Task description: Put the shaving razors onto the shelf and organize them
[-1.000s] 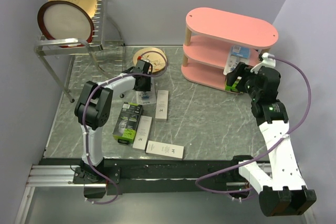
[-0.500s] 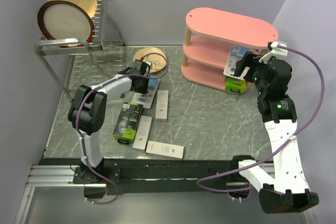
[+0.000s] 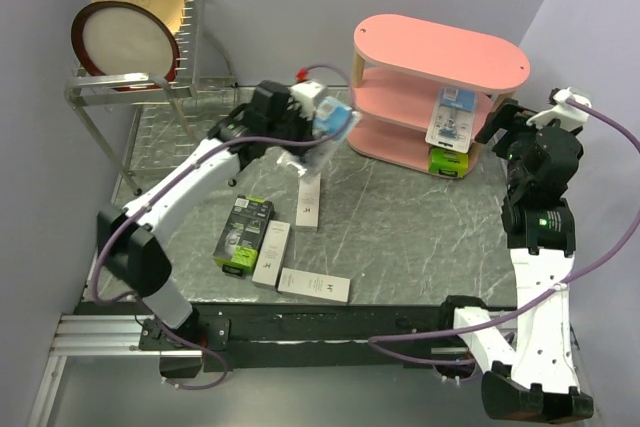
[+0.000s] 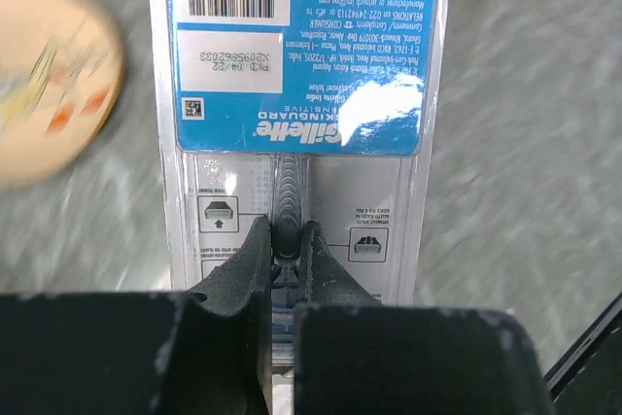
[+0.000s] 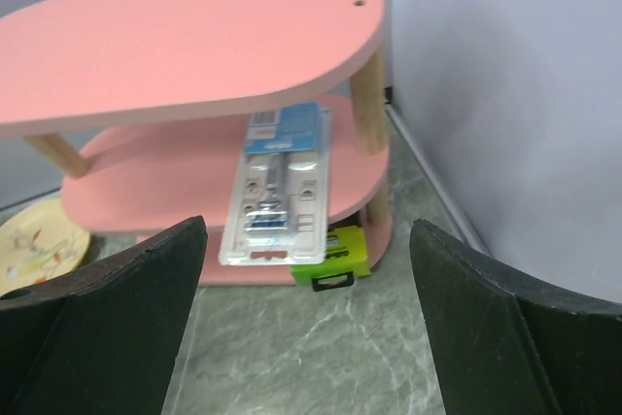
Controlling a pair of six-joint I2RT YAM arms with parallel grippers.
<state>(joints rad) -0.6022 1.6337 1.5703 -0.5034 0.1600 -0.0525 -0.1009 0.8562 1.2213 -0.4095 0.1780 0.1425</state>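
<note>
My left gripper (image 3: 322, 119) is shut on a blue-white razor blister card (image 3: 337, 123), held in the air left of the pink shelf (image 3: 440, 52). In the left wrist view the fingers (image 4: 255, 259) pinch the card (image 4: 301, 65) at its clear lower part. A second blister card (image 5: 277, 187) leans on the middle tier, and a black-and-lime box (image 5: 340, 255) sits on the bottom tier. My right gripper (image 3: 503, 119) hangs open and empty, right of the shelf. One black-and-lime box (image 3: 240, 232) and three slim white boxes (image 3: 308, 202) (image 3: 272, 252) (image 3: 314, 285) lie on the table.
A metal dish rack with two plates (image 3: 130, 37) stands at the back left. A small patterned plate (image 5: 29, 245) lies on the table left of the shelf. Walls close in the back and the right side.
My left gripper shut on the blister card and lifted it off the table toward the shelf. My right gripper drew back from the middle tier, up and to the right, opening a little wider.
</note>
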